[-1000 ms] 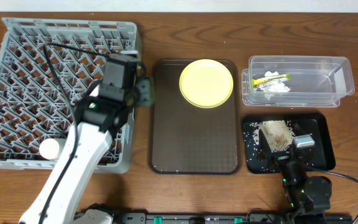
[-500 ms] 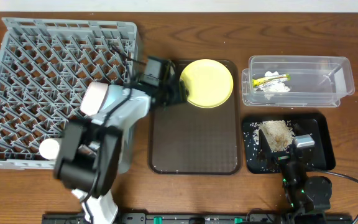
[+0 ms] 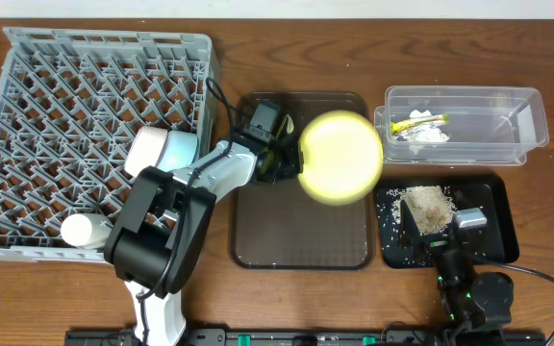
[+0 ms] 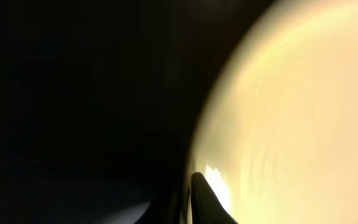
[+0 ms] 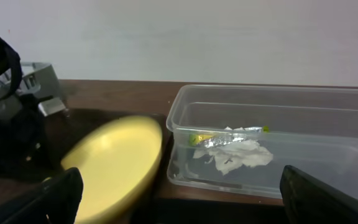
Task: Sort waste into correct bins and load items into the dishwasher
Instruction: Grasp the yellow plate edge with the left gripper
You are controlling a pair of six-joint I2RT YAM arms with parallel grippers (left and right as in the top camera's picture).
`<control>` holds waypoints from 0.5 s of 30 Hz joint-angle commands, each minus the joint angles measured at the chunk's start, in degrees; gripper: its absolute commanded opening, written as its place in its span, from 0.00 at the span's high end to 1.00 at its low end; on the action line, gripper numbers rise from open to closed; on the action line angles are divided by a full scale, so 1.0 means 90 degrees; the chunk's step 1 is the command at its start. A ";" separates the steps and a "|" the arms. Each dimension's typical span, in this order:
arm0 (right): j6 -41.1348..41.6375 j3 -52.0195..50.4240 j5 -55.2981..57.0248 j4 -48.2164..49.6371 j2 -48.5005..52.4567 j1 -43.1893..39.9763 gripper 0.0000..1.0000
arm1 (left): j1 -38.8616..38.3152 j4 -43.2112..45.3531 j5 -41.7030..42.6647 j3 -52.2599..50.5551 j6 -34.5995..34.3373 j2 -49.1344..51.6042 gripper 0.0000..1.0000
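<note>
**Yellow plate pinched at its rim over the serving tray**

At the near right, the right gripper hung idle with its fingers spread wide and nothing between them. It sat at the near edge of the black tray. The beige food scraps lay heaped in the far left part of that tray, with crumbs scattered around them.

Left of it lay the dark brown serving tray. The left arm reached across it from the near left. The left gripper had its fingers pressed together on the left rim of the round yellow plate. The plate was motion-blurred and tilted, over the far right part of the serving tray and overhanging its right edge. The right part of the left wrist view was filled by the plate's pale face, with one dark fingertip against it.

The grey dish rack filled the left of the table, with a white bowl at its near edge.

At the far right stood the clear tub. Inside it, at the left end, the yellow-green snack wrapper lay just beyond the crumpled white tissue.
</note>
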 commanded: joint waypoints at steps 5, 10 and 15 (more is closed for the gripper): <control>-0.0032 -0.0007 0.0015 -0.0027 -0.0012 -0.0044 0.01 | 0.0333 -0.1314 -0.0160 -0.0168 0.0304 0.0168 0.92; -0.0034 -0.0007 0.0015 -0.0027 -0.0012 -0.0044 0.01 | 0.0488 -0.1302 -0.0182 -0.0170 0.0415 0.0168 0.69; -0.0032 -0.0007 0.0017 -0.0027 -0.0012 -0.0044 0.01 | 0.0447 -0.1134 -0.0180 -0.0172 0.0500 0.0202 0.64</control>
